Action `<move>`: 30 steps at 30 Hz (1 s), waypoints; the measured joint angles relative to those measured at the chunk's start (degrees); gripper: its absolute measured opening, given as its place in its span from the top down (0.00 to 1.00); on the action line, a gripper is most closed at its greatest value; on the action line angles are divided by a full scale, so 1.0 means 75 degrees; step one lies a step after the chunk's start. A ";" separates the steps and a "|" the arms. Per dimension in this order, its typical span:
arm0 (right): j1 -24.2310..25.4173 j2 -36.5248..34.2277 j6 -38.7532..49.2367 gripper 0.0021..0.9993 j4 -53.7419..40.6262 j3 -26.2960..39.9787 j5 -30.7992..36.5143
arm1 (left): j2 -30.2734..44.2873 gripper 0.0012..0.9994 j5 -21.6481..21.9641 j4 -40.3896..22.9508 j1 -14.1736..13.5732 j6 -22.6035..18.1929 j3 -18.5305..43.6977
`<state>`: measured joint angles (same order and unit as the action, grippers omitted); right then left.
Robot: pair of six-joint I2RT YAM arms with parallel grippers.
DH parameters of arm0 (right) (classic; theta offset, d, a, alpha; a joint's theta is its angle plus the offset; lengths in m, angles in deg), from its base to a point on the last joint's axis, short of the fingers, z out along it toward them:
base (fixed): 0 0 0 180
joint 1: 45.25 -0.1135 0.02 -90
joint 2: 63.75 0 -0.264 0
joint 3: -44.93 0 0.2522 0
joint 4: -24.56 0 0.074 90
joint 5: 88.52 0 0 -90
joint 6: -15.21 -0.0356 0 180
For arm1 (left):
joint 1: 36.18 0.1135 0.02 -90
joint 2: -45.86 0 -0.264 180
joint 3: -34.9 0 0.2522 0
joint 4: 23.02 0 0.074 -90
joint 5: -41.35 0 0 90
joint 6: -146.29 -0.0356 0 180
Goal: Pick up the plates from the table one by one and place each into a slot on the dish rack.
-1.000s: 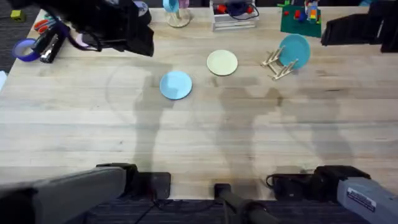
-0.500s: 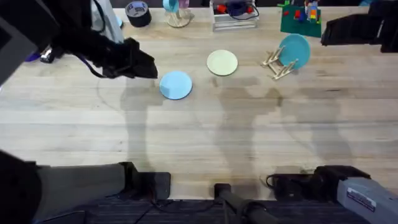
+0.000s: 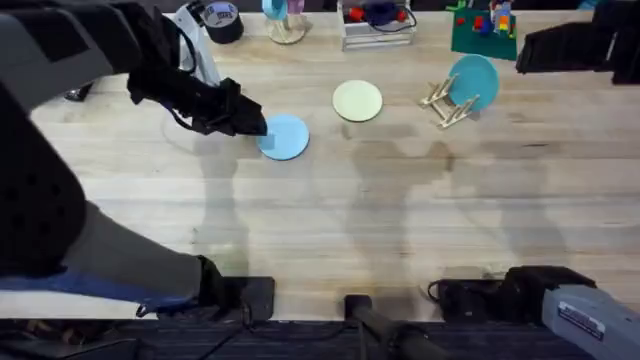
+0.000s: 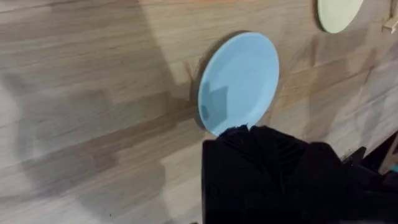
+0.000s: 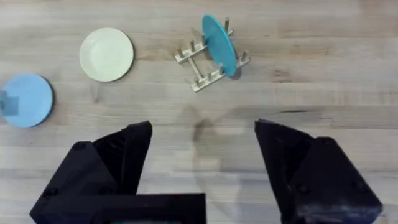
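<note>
Three plates are in sight. A light blue plate (image 3: 284, 137) lies flat on the table (image 3: 330, 230), and the left gripper (image 3: 250, 124) sits right at its rim, on the side away from the rack; in the left wrist view that same plate lies just ahead of the black fingers (image 4: 249, 140), which look drawn together, though whether they touch the rim cannot be told. Just beyond the blue plate from the left gripper lies one pale yellow plate (image 3: 357, 101), also flat, the two near each other but apart. Farther out along the same line stands the single dish rack (image 3: 446, 103), and a third plate, a deeper blue one (image 3: 472, 81), stands on edge between its pegs, leaning slightly. From the right gripper (image 5: 202, 162), whose two dark fingers stand wide apart with nothing between them, the rack and its standing plate lie ahead and near the middle of its reach, the yellow plate off to one side, and the light blue one farthest over. Along the table's far edge, well behind the plates, sit a roll of dark tape (image 3: 221, 18), a wire holder (image 3: 377, 25) and a green block (image 3: 484, 33).
</note>
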<state>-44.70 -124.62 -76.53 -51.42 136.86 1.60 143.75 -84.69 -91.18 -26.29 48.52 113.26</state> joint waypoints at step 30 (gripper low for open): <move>0.0000 0.0000 0.0000 0.00 0.0000 0.0000 0.0000 | 0.0822 0.96 -0.0285 0.0716 0.0381 -0.0109 -0.0003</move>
<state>-44.70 -124.62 -76.53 -51.42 136.86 1.60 149.91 -86.83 -85.82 -23.44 47.71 113.24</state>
